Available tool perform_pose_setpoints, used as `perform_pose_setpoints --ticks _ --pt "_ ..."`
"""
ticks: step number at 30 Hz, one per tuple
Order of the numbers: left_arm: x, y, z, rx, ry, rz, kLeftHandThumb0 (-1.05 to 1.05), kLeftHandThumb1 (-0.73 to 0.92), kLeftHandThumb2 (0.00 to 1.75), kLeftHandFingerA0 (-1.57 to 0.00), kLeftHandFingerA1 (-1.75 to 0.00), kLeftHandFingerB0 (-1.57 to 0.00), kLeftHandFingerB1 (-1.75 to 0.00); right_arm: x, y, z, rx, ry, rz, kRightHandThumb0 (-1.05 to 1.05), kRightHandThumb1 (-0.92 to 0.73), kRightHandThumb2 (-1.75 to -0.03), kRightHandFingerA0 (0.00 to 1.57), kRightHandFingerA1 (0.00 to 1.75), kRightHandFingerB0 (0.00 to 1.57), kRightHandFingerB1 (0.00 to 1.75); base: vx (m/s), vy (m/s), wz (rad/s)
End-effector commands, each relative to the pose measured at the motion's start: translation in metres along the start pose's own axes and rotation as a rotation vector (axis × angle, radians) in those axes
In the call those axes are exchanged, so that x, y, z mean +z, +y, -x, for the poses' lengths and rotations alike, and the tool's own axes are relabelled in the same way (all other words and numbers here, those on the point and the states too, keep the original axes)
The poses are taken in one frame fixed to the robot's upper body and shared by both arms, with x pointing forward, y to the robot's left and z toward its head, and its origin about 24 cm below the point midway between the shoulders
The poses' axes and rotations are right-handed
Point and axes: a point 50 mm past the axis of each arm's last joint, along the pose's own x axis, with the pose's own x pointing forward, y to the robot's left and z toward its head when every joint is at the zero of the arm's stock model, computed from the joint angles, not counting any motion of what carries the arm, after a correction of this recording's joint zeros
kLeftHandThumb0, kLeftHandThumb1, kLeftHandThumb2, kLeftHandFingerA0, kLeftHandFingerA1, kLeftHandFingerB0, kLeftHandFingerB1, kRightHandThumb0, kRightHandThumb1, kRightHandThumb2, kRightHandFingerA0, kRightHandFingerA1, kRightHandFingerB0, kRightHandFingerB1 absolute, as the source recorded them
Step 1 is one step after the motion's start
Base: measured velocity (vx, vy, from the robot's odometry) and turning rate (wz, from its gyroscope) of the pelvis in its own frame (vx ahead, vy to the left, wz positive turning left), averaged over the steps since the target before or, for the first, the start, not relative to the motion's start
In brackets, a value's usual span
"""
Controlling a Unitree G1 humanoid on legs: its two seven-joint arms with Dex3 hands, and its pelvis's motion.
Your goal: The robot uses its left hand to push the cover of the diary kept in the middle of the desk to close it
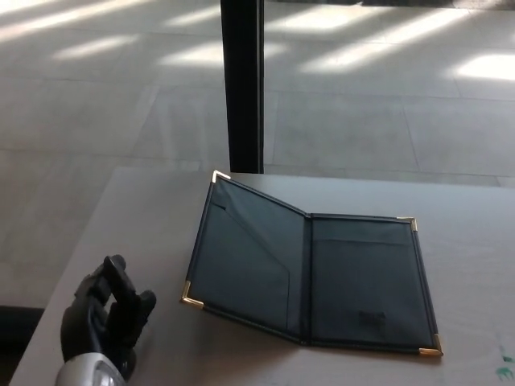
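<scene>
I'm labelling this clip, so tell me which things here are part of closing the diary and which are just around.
Part of the job:
- diary, lying open mid-desk, left cover raised
- left hand, near the desk's left edge, not touching the diary
- desk

Just around:
- black post behind the desk
- tiled floor
- small green mark at the desk's right edge

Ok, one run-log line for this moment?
diary: open, mid-desk | left cover: raised, untouched | left hand: by cover's near-left corner, no contact | right hand: not in view

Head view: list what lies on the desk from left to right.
Left hand → raised left cover of the open diary → its flat right cover.
</scene>
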Motion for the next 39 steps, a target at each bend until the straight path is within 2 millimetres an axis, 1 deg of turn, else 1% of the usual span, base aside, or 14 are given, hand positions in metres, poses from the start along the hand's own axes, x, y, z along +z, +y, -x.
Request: perform_pose_setpoints --ticks 1,3,12,13,14,23,24,26,29,33,34,35,38,39 --pt "-0.028 -0.039 0.031 -0.195 0.169 0.202 -1.04 0.82 1.13 -0.09 -0.51 -0.13 -0.49 0.005 -0.003 0.000 -0.008 -0.004 0.001 -0.71 -0.92 -0.69 0.39 0.65 0.42 0.47 0.00 0.000 0.00" --pt "-0.031 -0.045 0.038 -0.219 0.197 0.233 -1.05 0.92 0.83 -0.15 -0.50 -0.12 -0.43 0.005 -0.002 0.000 -0.013 -0.007 0.001 -0.76 -0.73 -0.96 0.37 0.66 0.41 0.56 0.00 0.000 0.00" --pt "-0.042 -0.057 0.056 -0.271 0.278 0.256 -1.05 0.92 0.85 -0.18 -0.50 -0.20 -0.42 0.004 -0.004 0.000 -0.011 -0.008 0.008 -0.71 -0.92 -0.70 0.37 0.65 0.40 0.47 0.00 0.000 0.00" --pt "-0.044 -0.057 0.058 -0.279 0.288 0.255 -1.05 0.92 0.84 -0.17 -0.52 -0.15 -0.43 0.004 -0.004 0.000 -0.015 -0.006 0.006 -0.69 -0.77 -1.16 0.41 0.69 0.34 0.57 0.00 0.000 0.00" --pt "-0.046 -0.057 0.058 -0.278 0.293 0.259 -1.05 0.92 0.81 -0.14 -0.52 -0.14 -0.44 0.004 -0.004 0.000 -0.016 -0.005 0.004 -0.72 -0.92 -0.70 0.38 0.65 0.41 0.47 0.00 0.000 0.00" --pt "-0.064 -0.052 0.056 -0.245 0.369 0.263 -1.04 0.82 1.18 -0.11 -0.58 -0.12 -0.52 0.006 -0.002 -0.001 -0.007 -0.009 0.003 -0.72 -0.92 -0.70 0.36 0.64 0.42 0.48 0.00 0.000 0.00" --pt "-0.067 -0.052 0.056 -0.238 0.380 0.268 -1.05 0.92 0.86 -0.19 -0.60 -0.12 -0.47 0.006 -0.001 -0.001 -0.012 -0.008 -0.002 -0.71 -0.78 -1.16 0.39 0.68 0.36 0.57 0.00 0.000 0.00" --pt "-0.068 -0.053 0.055 -0.237 0.388 0.275 -1.05 0.92 0.86 -0.20 -0.61 -0.12 -0.47 0.006 -0.001 -0.001 -0.010 -0.007 -0.003 -0.71 -0.92 -0.69 0.36 0.64 0.40 0.46 0.00 0.000 0.00" --pt "-0.070 -0.057 0.052 -0.246 0.406 0.310 -1.04 0.80 1.19 -0.12 -0.59 -0.10 -0.52 0.004 -0.001 0.000 -0.015 -0.005 -0.010 -0.71 -0.92 -0.69 0.38 0.64 0.41 0.46 0.00 0.000 0.00" --pt "-0.069 -0.063 0.048 -0.260 0.399 0.276 -1.05 0.92 0.86 -0.15 -0.60 -0.10 -0.47 0.000 -0.002 0.001 -0.010 0.001 -0.009 -0.72 -0.92 -0.68 0.37 0.64 0.41 0.46 0.00 0.000 0.00" --pt "-0.069 -0.064 0.048 -0.258 0.400 0.277 -1.04 0.80 1.19 -0.11 -0.59 -0.09 -0.51 -0.001 -0.003 0.002 -0.013 0.003 -0.005 -0.72 -0.92 -0.70 0.37 0.64 0.40 0.46 0.00 0.000 0.00" --pt "-0.067 -0.070 0.046 -0.258 0.396 0.275 -1.05 0.92 0.85 -0.10 -0.58 -0.11 -0.47 -0.001 -0.004 0.003 -0.019 0.006 0.001 -0.72 -0.92 -0.69 0.37 0.63 0.40 0.45 0.00 0.000 0.00" --pt "-0.060 -0.081 0.040 -0.265 0.385 0.286 -1.02 0.82 1.18 -0.10 -0.59 -0.09 -0.52 -0.002 -0.005 0.004 -0.019 0.009 0.009 -0.72 -0.92 -0.69 0.37 0.64 0.40 0.45 0.00 0.000 0.00" --pt "-0.048 -0.096 0.031 -0.302 0.336 0.261 -1.02 0.92 0.88 -0.10 -0.53 -0.12 -0.44 -0.002 -0.004 0.004 -0.017 0.012 0.012 -0.73 -0.92 -0.71 0.39 0.66 0.40 0.46 0.00 0.000 0.00"
